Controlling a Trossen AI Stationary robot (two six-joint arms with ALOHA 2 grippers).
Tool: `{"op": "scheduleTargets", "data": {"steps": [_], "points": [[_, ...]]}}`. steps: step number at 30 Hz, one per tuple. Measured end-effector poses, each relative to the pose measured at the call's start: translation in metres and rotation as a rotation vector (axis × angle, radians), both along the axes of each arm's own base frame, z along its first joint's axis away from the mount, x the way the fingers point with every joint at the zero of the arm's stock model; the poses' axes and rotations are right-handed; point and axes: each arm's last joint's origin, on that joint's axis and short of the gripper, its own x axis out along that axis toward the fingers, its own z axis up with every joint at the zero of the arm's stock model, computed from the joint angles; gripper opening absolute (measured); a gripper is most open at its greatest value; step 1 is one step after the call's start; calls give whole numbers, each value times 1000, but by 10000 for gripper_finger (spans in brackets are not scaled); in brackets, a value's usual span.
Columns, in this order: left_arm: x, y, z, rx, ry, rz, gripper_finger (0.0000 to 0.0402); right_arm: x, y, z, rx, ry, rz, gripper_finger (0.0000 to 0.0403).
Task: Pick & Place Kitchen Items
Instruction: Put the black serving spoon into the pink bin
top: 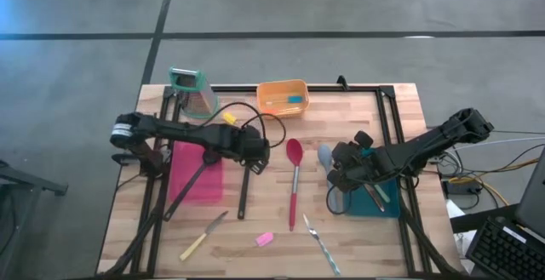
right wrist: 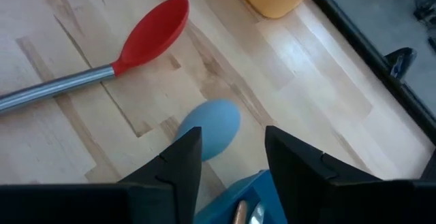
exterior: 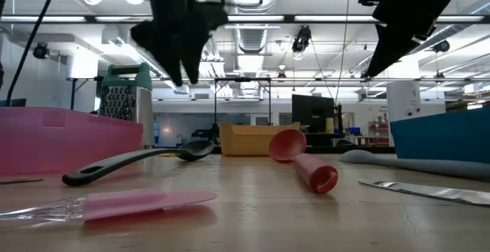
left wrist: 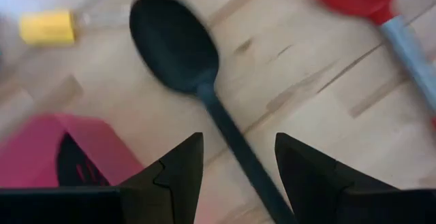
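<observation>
My left gripper (top: 253,152) (left wrist: 238,139) hangs open over a black spoon (left wrist: 174,43), one finger on each side of its handle (top: 243,191); the spoon lies flat on the table beside the pink tray (top: 213,182). A second black utensil (top: 183,188) rests in that tray. My right gripper (top: 339,168) (right wrist: 231,132) is open just above the pale-blue spoon, whose bowl (right wrist: 208,129) lies on the wood next to the blue tray (top: 385,205). The gripper hides only part of that spoon's handle. A red spoon (top: 295,182) lies flat between the two arms.
Along the far edge stand a green-topped grater (top: 189,91) and an orange tub (top: 282,97), with a small yellow tool (top: 228,118) between them. Near the front edge lie a yellow-handled knife (top: 203,236), a pink tool (top: 265,239) and slim metal cutlery (top: 319,239).
</observation>
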Motion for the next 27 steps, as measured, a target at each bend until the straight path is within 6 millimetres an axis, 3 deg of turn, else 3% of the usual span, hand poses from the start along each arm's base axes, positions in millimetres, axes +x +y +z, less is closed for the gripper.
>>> {"op": "scheduleTargets", "data": {"steps": [16, 27], "points": [[-13, -2, -74, -103, -25, 130, 186, 1, 1, -1, 23, -13, -4, 186], [-13, -3, -92, -146, -109, 124, 186, 1, 1, -2, 38, -11, -1, 170]]}}
